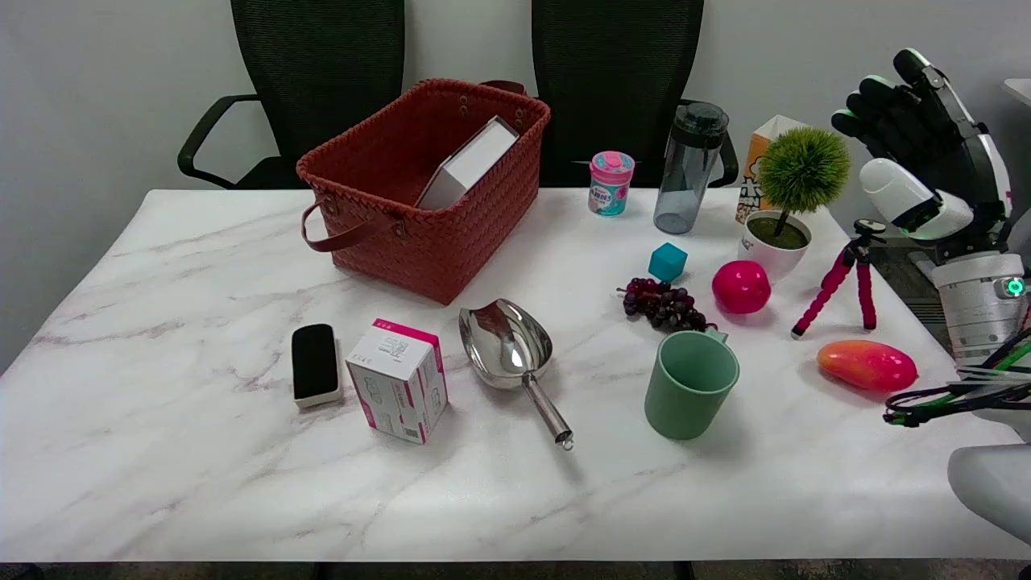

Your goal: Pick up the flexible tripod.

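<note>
Standing upright on the white marble bench (201, 451): pink flexible tripod with black head (846, 282). Just right of it, raised: black-and-white right hand (926, 153), fingers (882, 101) spread, holding nothing.

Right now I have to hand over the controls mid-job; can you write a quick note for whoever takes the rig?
Right hand: raised at the table's right edge, fingers apart, holding nothing.
Tripod: pink legs, black head, standing upright on the table near the right edge, just below and left of the hand. Potted plant and pink ball sit to its left, a mango in front.
Done: nothing yet; tripod untouched.
Left: lower the hand onto the tripod, grip it, lift it.
</note>
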You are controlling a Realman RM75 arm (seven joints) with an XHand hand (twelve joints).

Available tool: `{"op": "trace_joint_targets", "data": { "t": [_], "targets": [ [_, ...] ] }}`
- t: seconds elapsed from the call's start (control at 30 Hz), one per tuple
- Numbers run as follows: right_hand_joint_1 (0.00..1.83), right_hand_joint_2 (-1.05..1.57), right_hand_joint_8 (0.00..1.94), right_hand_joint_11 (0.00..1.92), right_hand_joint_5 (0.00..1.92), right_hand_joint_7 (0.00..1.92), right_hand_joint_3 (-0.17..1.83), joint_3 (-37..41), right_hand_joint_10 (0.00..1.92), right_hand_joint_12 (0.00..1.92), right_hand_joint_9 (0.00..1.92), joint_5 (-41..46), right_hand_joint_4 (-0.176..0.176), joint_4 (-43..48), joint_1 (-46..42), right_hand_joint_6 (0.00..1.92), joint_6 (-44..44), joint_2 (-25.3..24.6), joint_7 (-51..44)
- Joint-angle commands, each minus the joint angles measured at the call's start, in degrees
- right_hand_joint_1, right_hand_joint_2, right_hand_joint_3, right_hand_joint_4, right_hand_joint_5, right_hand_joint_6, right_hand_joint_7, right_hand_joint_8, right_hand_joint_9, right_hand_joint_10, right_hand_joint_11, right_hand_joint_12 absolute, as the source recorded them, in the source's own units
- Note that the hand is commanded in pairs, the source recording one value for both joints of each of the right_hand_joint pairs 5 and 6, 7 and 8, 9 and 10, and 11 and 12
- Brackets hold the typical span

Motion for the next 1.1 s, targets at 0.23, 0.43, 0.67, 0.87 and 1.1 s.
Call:
{"op": "trace_joint_targets", "data": {
  "t": [0.23, 0.43, 0.67, 0.87, 1.1],
  "targets": [
    [1.10, 0.24, 0.45, 0.58, 0.24, 0.45, 0.90, 5.8, 0.48, 0.58, 0.48, 2.3, 0.000, 0.8, -4.7, 0.24, 4.3, -2.2, -2.5],
    [1.09, 0.22, 0.45, 0.58, 0.21, 0.45, 0.91, 7.8, 0.48, 0.58, 0.48, 4.4, 0.000, 3.2, -8.3, 0.21, 3.1, -4.5, -6.5],
    [1.09, 0.17, 0.45, 0.58, 0.16, 0.45, 0.93, 8.0, 0.48, 0.58, 0.48, 8.4, 0.000, 0.5, -9.1, 0.16, -0.2, -4.9, -13.6],
    [1.10, 0.07, 0.45, 0.54, 0.14, 0.45, 0.93, 9.4, 0.47, 0.54, 0.47, 9.1, 0.000, -4.4, -6.2, 0.14, -5.0, -3.2, -19.0],
    [1.10, 0.04, 0.48, 0.51, 0.26, 0.48, 0.87, 8.4, 0.46, 0.51, 0.46, 9.6, 0.000, -10.3, -1.7, 0.26, -4.5, -0.8, -19.2]
  ]
}}
